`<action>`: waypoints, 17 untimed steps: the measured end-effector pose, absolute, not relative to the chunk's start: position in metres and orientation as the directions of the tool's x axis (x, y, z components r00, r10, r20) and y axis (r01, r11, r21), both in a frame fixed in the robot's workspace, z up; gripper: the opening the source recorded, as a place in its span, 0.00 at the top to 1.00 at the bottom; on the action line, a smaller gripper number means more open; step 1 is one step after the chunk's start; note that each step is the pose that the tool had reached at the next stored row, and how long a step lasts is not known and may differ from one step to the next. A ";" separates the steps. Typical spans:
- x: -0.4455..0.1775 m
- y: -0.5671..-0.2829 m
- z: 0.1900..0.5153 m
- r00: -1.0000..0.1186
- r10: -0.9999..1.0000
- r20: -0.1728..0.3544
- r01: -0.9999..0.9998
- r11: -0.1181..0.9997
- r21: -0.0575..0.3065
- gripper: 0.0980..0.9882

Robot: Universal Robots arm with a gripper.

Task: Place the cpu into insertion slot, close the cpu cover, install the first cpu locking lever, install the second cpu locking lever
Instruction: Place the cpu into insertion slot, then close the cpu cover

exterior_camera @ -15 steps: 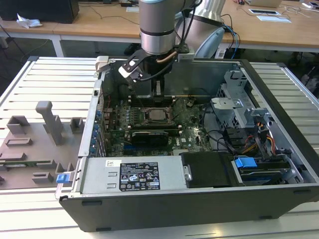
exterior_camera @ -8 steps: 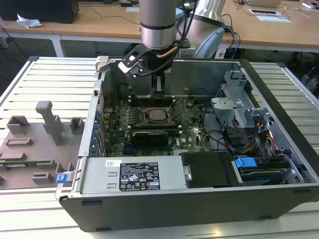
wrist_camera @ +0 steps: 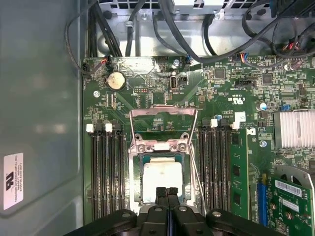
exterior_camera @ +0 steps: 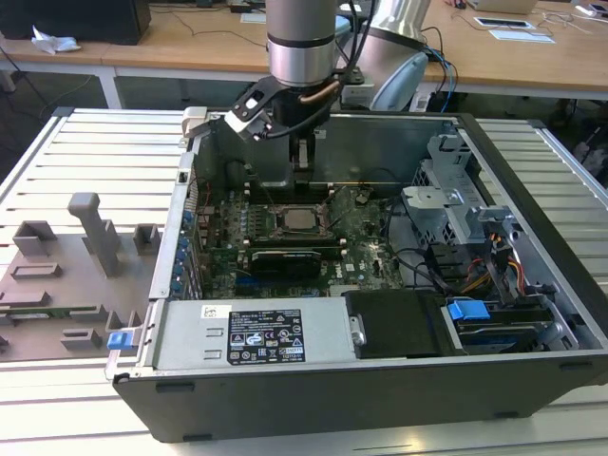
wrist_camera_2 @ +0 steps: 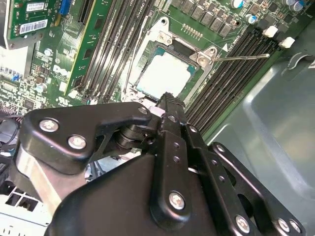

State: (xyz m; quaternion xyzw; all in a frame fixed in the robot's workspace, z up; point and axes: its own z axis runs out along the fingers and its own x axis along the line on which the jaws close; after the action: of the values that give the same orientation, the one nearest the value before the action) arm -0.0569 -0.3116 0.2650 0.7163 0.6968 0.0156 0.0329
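Nearest, gripper [wrist_camera: 167, 192] with fingers pressed together, pinching nothing, just above one rim of the insertion slot [wrist_camera: 134, 169]. Inside that insertion slot — the cpu [wrist_camera: 162, 174], seated flat. Probably light and stiff, yet fragile underneath; better to take by opposite edges. Beyond the insertion slot, the cpu cover [wrist_camera: 162, 112] standing open — thin, springy plate by the look.
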 end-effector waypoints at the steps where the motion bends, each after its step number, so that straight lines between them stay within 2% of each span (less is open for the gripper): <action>1: -0.057 -0.312 0.266 0.028 0.999 -0.023 0.997 -0.027 0.069 0.99; 4: -0.057 -0.312 0.280 0.028 0.999 -0.023 0.997 -0.027 0.069 0.99; 17: -0.056 -0.312 0.281 0.028 0.999 -0.024 0.997 -0.026 0.069 0.99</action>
State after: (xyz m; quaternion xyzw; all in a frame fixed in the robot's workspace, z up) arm -0.0565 -0.3117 0.2809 0.7162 0.6969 0.0156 0.0329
